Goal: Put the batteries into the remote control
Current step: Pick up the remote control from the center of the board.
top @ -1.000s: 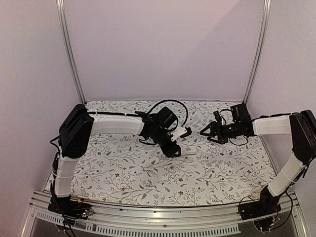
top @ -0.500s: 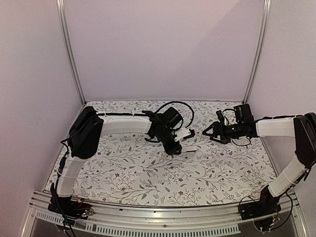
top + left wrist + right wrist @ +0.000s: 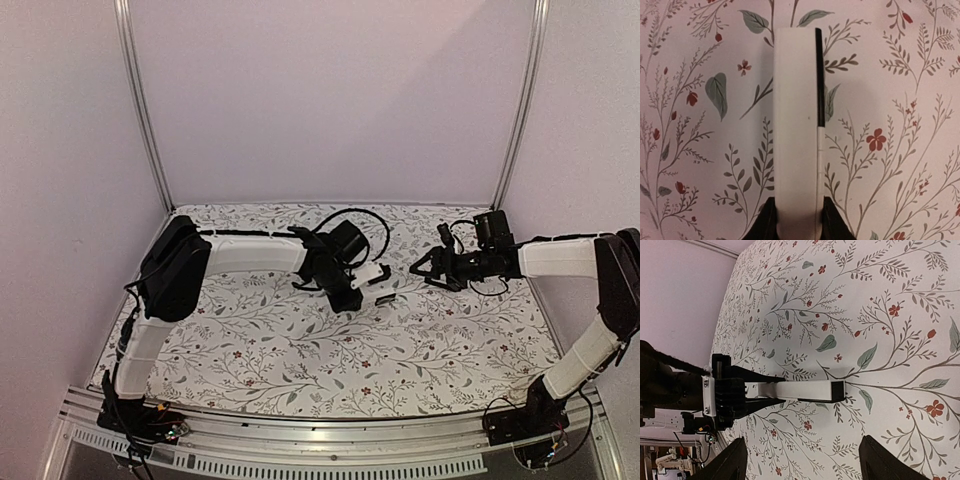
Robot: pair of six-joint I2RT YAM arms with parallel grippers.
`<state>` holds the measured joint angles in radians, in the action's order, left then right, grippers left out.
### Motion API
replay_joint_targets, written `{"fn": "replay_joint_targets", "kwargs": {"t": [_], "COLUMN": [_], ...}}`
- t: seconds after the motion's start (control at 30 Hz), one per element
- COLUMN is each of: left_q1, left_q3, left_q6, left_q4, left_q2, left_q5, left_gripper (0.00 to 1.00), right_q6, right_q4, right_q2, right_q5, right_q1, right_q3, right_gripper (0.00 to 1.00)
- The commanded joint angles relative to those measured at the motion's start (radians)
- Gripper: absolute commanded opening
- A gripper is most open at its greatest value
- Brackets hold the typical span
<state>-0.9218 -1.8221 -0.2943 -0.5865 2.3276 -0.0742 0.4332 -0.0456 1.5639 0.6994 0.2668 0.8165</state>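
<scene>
The remote control (image 3: 796, 125) is a slim white bar with a dark slot along its right edge. My left gripper (image 3: 797, 222) is shut on its near end and holds it over the floral table. In the right wrist view the remote (image 3: 800, 390) sticks out of the left gripper (image 3: 757, 391) with its dark end toward my right gripper (image 3: 805, 462), which is open and empty, a short way off. In the top view the remote (image 3: 383, 297) is at mid-table, with the left gripper (image 3: 360, 295) and the right gripper (image 3: 420, 268) facing each other. The batteries are out of view.
The floral tablecloth (image 3: 300, 350) covers the table. Pale walls and two metal posts (image 3: 140, 110) close off the back. A black cable (image 3: 360, 215) loops above the left wrist.
My left gripper has moved right and slightly back with the remote, closer to the right gripper. The right gripper has shifted slightly and stays open.
</scene>
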Motion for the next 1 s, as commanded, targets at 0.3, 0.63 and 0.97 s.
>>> {"fn": "replay_joint_targets", "kwargs": {"t": [0.3, 0.63, 0.97], "left_q1": [0.1, 0.143, 0.169], "left_q3": [0.185, 0.345, 0.392], "left_q6": [0.376, 0.642, 0.684], "left_q4": [0.171, 0.352, 0.335], "left_q2": [-0.147, -0.164, -0.167], "left_q5": [-0.293, -0.365, -0.287], "left_gripper": [0.19, 0.25, 0.41], "right_q6": [-0.01, -0.012, -0.007], "right_q4": [-0.009, -0.008, -0.007], "right_q2": [-0.013, -0.004, -0.001], "right_q5": [0.031, 0.037, 0.04], "right_q1": [-0.008, -0.008, -0.008], "right_q3": [-0.008, -0.008, -0.007], "right_gripper": [0.77, 0.78, 0.78]}}
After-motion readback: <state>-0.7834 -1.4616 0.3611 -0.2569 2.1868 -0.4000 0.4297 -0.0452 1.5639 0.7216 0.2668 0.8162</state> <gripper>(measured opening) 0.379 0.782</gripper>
